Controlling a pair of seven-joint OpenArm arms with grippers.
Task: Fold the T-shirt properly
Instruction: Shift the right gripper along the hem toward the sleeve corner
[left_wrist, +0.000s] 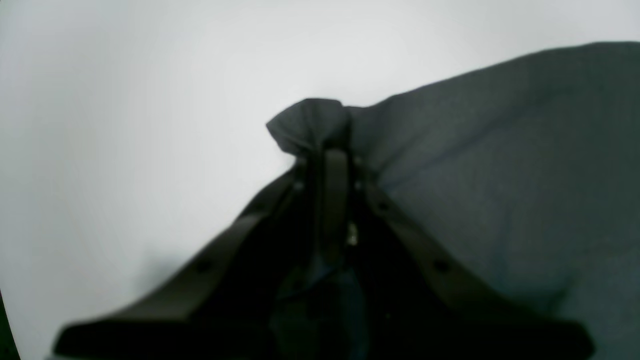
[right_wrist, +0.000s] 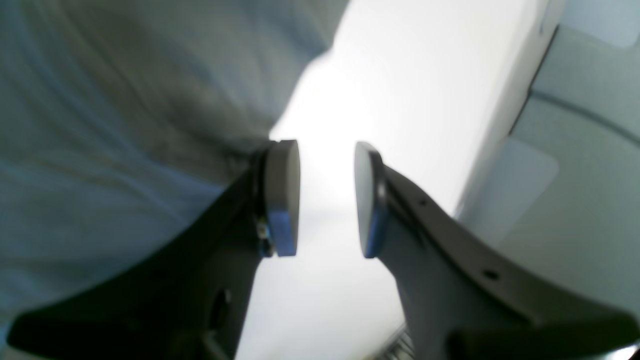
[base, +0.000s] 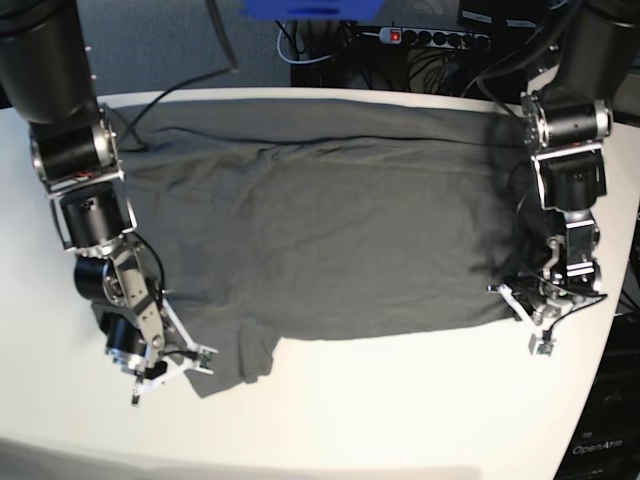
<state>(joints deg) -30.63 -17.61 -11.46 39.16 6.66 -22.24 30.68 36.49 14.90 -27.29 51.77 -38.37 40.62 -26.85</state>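
Left wrist: my left gripper pinches a small tuft of the shirt; I think it could slip.

Right wrist: right gripper stands parted, empty, beside cloth.

Base: shirt spread across the table; lifting one-sided would skew the fold.

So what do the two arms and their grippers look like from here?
Both arms have thick black upper segments and silver-grey metal joint housings lower down, with thin cables along the wrists. The left gripper has dark, matte, tapering fingers. The right gripper has dark fingers tipped with flat, narrow grey pads.
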